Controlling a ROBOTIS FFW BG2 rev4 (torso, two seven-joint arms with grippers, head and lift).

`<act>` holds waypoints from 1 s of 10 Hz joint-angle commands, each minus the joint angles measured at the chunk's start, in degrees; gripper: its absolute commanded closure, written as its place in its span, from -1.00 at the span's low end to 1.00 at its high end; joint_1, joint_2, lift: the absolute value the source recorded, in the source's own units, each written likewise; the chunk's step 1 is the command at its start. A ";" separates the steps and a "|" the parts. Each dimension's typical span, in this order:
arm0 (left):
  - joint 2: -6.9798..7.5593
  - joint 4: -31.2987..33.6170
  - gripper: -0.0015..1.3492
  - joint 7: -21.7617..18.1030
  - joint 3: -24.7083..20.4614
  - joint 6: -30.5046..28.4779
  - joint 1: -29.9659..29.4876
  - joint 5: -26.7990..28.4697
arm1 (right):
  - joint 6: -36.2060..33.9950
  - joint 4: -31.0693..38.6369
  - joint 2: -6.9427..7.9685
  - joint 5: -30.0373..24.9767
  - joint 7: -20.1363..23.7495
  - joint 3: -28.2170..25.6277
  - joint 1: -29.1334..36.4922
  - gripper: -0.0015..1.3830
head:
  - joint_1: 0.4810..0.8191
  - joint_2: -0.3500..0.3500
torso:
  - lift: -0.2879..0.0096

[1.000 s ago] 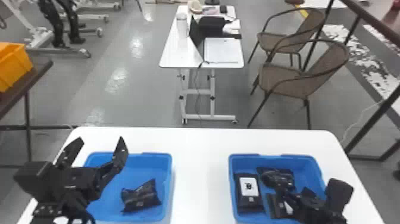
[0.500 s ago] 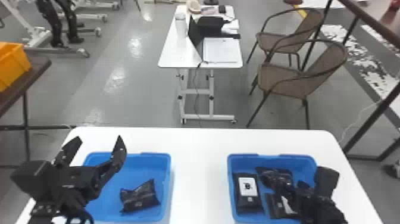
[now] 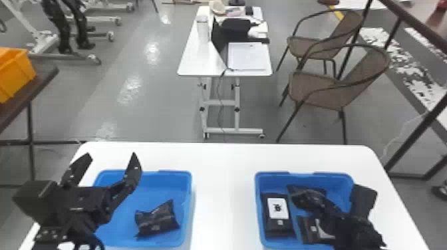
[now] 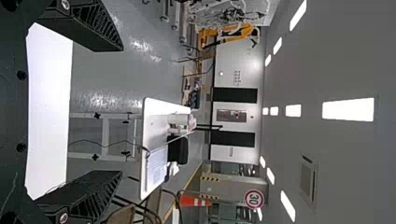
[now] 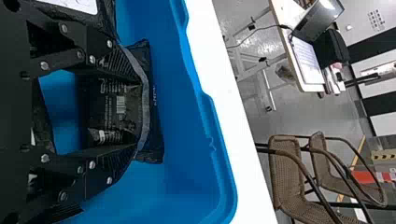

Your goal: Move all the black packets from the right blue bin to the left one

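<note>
head view: right pincer (image 3: 309,199) at four o'clock, closing on a black packet (image 5: 112,107) in the right bin (image 3: 258,206). left pincer (image 3: 111,154) at eight o'clock, spread.

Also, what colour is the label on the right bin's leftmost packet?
The label is white with black marks, clearest in the head view.

Brown chairs (image 3: 316,89) stand near a white desk (image 3: 199,61).
</note>
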State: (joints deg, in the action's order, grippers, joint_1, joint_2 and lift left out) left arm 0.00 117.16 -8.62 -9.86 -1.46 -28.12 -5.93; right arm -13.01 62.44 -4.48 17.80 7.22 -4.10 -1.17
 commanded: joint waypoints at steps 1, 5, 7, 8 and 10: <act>-0.15 0.00 -0.88 -0.34 -0.43 -0.21 0.00 0.04 | 0.53 -0.30 0.18 0.56 -0.10 0.05 0.47 0.82 | 0.27 0.08 | 0.94; -0.15 0.53 -0.88 -0.78 -0.16 -2.50 1.49 -2.95 | 1.32 9.45 0.00 3.73 -0.45 -0.56 7.50 0.85 | 0.27 0.09 | 0.94; -0.15 2.11 -0.88 -0.78 -1.83 -6.45 2.20 -6.82 | -2.37 28.18 -0.79 2.85 -0.63 -0.83 16.73 0.85 | 0.27 0.07 | 0.94; -0.15 2.46 -0.88 -0.78 -2.71 -8.21 2.28 -9.19 | -4.04 35.82 -1.76 2.67 -0.63 -0.83 19.19 0.85 | 0.27 0.09 | 0.94; -0.15 2.55 -0.88 -0.78 -3.59 -10.67 2.90 -12.62 | -7.29 43.91 -4.22 -0.58 3.15 0.76 15.85 0.85 | 0.27 0.14 | 0.94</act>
State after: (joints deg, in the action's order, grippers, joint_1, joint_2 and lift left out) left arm 0.00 119.65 -9.40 -13.25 -11.35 -25.43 -17.64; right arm -19.42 104.76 -8.14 18.01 10.78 -3.80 15.89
